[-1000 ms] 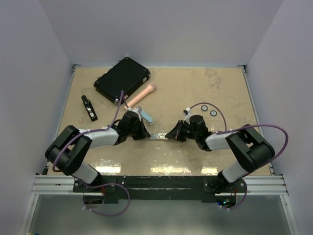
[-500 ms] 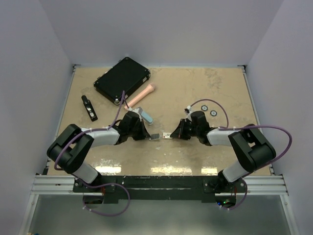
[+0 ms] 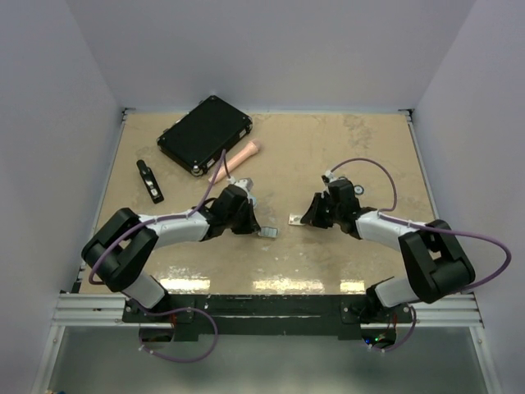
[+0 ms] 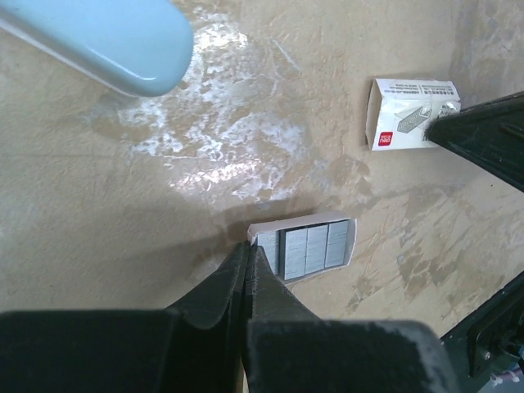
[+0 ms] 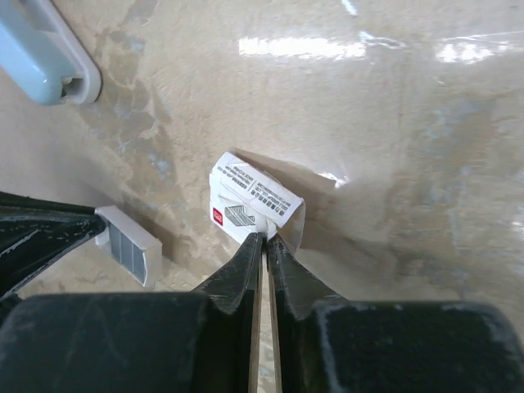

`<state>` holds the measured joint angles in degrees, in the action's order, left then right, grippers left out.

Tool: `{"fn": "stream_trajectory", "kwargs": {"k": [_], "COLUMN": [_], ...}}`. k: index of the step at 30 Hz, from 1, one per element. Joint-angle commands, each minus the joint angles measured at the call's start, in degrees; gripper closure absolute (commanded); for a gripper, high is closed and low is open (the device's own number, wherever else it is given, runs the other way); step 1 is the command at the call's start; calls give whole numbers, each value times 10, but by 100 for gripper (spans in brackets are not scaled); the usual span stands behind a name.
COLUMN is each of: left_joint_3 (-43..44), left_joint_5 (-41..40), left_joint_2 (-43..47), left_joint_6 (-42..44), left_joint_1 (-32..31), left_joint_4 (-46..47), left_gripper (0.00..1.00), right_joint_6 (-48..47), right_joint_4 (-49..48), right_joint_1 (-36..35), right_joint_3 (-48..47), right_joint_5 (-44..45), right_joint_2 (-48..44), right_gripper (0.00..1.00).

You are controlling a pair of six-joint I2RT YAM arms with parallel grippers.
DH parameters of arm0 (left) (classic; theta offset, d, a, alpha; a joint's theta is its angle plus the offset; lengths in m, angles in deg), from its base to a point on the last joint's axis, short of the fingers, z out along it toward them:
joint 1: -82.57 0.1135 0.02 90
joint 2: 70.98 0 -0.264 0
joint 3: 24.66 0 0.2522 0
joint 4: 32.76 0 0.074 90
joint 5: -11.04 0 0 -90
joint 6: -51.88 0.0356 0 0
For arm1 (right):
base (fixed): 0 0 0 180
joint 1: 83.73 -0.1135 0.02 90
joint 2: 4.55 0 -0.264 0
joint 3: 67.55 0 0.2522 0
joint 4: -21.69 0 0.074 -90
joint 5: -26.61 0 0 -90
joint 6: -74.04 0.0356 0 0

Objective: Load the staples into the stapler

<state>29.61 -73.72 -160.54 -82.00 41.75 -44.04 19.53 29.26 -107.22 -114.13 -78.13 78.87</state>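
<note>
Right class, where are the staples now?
Left wrist view, centre: the staples sit in a white tray pinched by the left gripper, the box sleeve to their upper right.

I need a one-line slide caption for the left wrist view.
Shut left gripper pinches the white tray of staples, with blue stapler and printed box nearby.

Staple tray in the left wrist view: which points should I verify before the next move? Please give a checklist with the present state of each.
1. Tray fully out of the sleeve: ok, they lie apart.
2. Staples in the tray: ok, grey strips show.
3. Left gripper shut on the tray's edge: ok.
4. Right gripper shut on the sleeve: ok.
5. Blue stapler open for loading: cannot tell, only its end shows.
</note>
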Motion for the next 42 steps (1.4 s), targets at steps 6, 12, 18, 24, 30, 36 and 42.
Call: {"fn": "stream_trajectory", "kwargs": {"k": [6,12,18,24,30,36,42], "left_joint_3": [48,48,55,60,92,170,263], "left_joint_5": [-9,-16,-48,-105,-163,-202,-261], "left_joint_2": [-32,-26,22,90,90,13,-83], "left_joint_6": [6,5,12,16,11,16,21], "left_joint_1": [-25,-24,-23,7,44,55,67], "left_joint_4": [-4,-12,-55,-107,-150,-169,-221], "left_gripper": [89,75,54,25,11,7,9], "right_joint_6": [-35,-44,-76,-108,-134,-162,-168], "right_joint_4": [74,109,168,193,197,206,201], "right_joint_1": [12,13,12,12,6,-26,-41], "right_joint_3": [-29,-40,-84,-119,-132,-142,-134], "right_joint_5": [73,96,134,145,139,146,141], "right_joint_2": [-31,-56,-112,-151,-168,-163,-171], "right_gripper": [75,58,38,22,19,13,12]}}
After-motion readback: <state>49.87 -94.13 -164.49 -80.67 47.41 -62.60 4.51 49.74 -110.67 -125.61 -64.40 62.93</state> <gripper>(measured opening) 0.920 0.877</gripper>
